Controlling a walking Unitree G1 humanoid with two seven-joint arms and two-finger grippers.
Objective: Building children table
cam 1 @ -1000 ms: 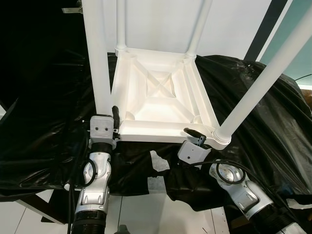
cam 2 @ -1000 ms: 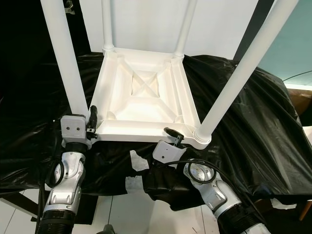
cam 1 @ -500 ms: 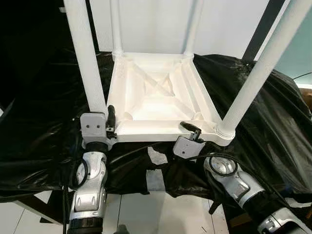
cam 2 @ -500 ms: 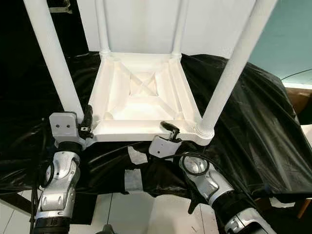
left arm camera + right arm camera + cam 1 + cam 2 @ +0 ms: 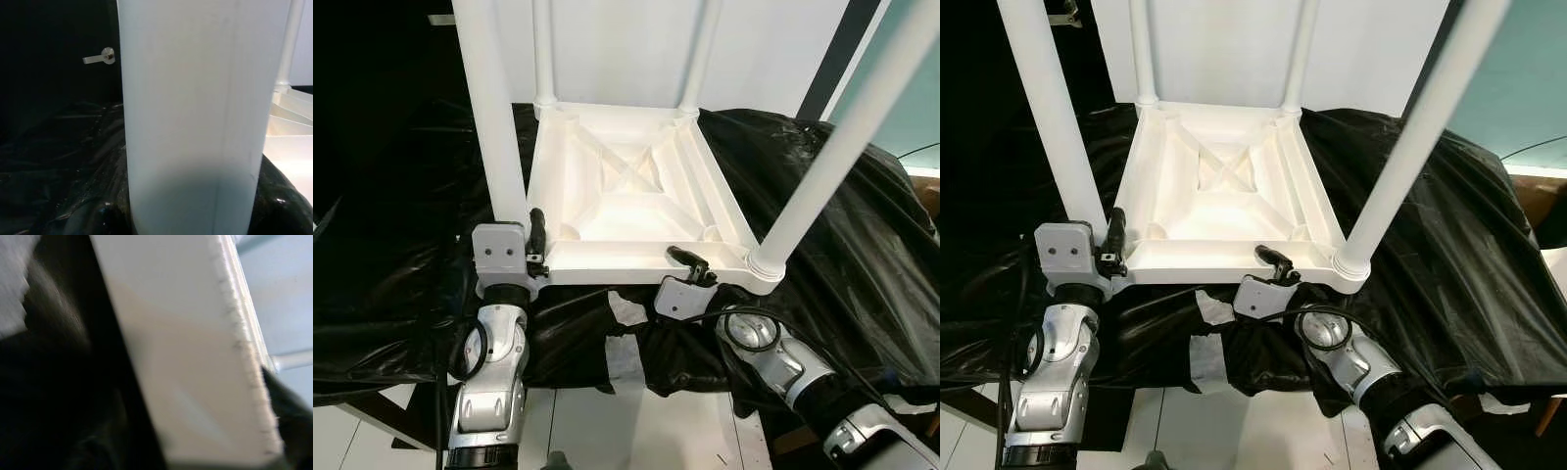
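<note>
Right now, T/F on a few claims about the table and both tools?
1. The white table lies upside down with its legs pointing up. True.
2. It rests on a bare wooden floor. False: it lies on black plastic sheeting.
3. The left tool is at the near left leg. True.
4. The right tool is at the far rim. False: it is at the table's near rim, close to the near right leg.
5. Only two legs are fitted. False: four legs stand in the corners.
</note>
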